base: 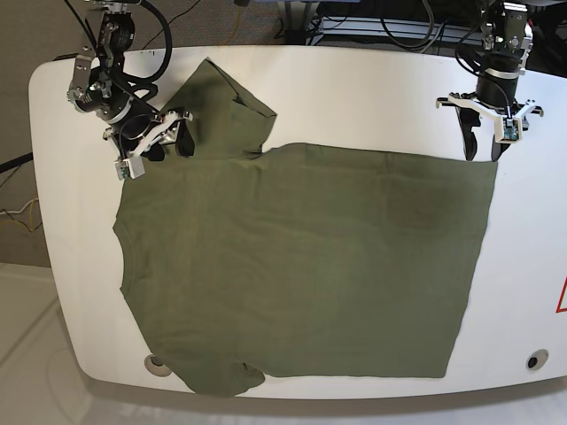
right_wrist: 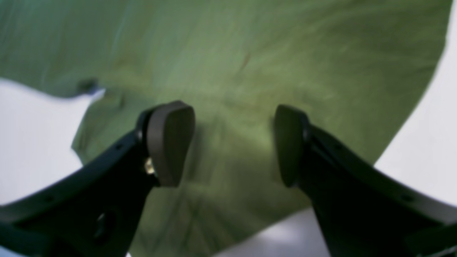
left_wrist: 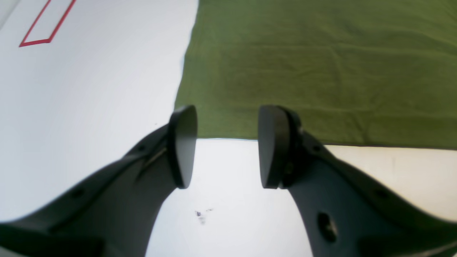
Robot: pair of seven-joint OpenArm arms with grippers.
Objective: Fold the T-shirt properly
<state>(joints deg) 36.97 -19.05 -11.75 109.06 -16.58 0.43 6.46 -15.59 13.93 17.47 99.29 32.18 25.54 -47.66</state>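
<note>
The olive-green T-shirt [base: 301, 266] lies spread flat on the white table [base: 372, 97], neck to the left and hem to the right. One sleeve [base: 226, 106] points to the far left corner. My right gripper [base: 174, 142] hovers over that sleeve, open; the blurred right wrist view shows green cloth [right_wrist: 235, 71] under the gripper [right_wrist: 234, 142] and nothing between its fingers. My left gripper [base: 481, 149] is open at the shirt's far right hem corner. In the left wrist view that gripper [left_wrist: 228, 142] is at the far side edge of the shirt [left_wrist: 321, 71], holding nothing.
A red outline [left_wrist: 46, 21] is marked on the table beyond the hem; part of it shows at the right edge [base: 562, 297]. Two small holes [base: 158, 363] [base: 532, 361] sit near the front edge. Cables [base: 390, 31] run behind the table.
</note>
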